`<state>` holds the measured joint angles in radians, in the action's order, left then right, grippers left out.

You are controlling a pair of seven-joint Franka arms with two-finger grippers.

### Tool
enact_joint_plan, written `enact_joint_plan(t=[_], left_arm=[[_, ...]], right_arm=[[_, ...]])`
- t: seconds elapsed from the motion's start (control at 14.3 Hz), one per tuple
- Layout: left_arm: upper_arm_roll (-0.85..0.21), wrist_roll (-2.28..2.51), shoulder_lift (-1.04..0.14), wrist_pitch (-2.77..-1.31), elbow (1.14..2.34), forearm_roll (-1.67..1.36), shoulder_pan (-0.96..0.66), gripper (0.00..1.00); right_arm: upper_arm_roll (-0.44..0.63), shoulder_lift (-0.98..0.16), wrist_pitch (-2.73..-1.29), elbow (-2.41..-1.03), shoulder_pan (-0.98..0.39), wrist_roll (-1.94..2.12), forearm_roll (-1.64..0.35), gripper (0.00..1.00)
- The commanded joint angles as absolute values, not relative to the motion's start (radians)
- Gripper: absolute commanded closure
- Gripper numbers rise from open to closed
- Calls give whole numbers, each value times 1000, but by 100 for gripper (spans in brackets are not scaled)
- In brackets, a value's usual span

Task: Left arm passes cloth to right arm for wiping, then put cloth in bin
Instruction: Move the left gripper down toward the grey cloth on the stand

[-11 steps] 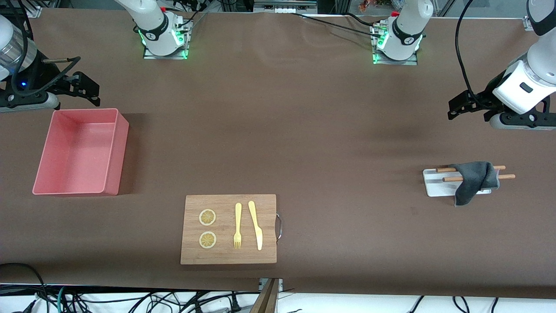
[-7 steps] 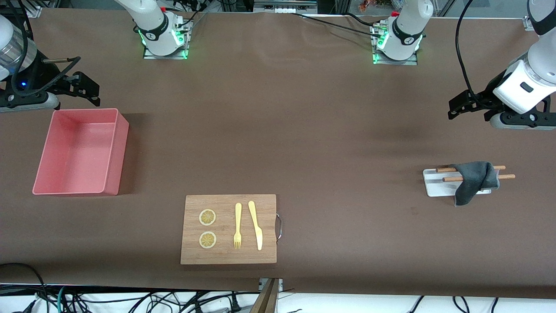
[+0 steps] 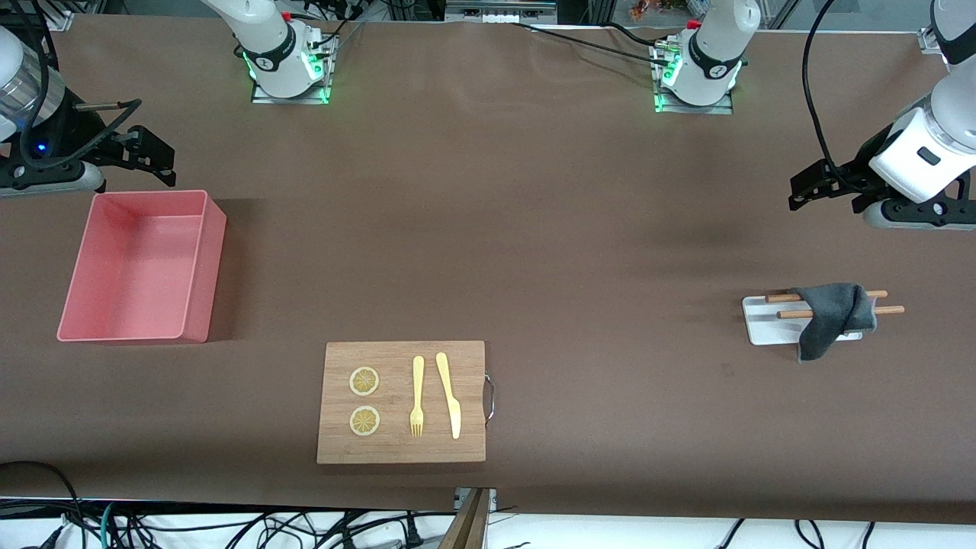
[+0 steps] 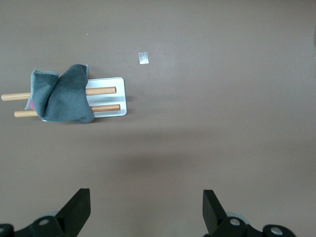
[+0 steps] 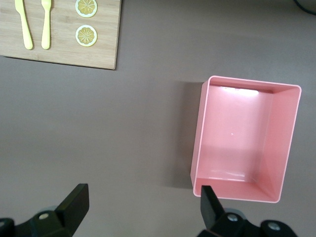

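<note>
While the cloth drapes the rack, both grippers wide apart, empty.

One cloth lies draped over two wooden sticks on one small white tray, at about three o'clock on the table. One pink bin sits at nine o'clock. One wooden cutting board, at six o'clock, carries two lemon slices, one yellow fork and one yellow knife.

White arms, black hands, green-lit bases; cables probably black.
</note>
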<state>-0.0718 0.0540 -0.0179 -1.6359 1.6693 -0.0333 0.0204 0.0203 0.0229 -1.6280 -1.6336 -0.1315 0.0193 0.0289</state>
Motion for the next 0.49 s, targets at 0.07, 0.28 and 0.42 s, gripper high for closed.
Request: enact_joint_plan(t=[0.07,0.28,0.42], left_arm=[[-71,54,-58,-1606,1623,-34,26,0],[-72,54,-96,-1606,1608,-35,26,0],[-71,52,-117,-1606,1588,-34,28,0]], right_arm=[[20,15,-1624,-1612,-126,14,9,0],[20,17,-1624,-1612,-127,12,3,0],[20,17,-1618,-1612,-127,12,3,0]])
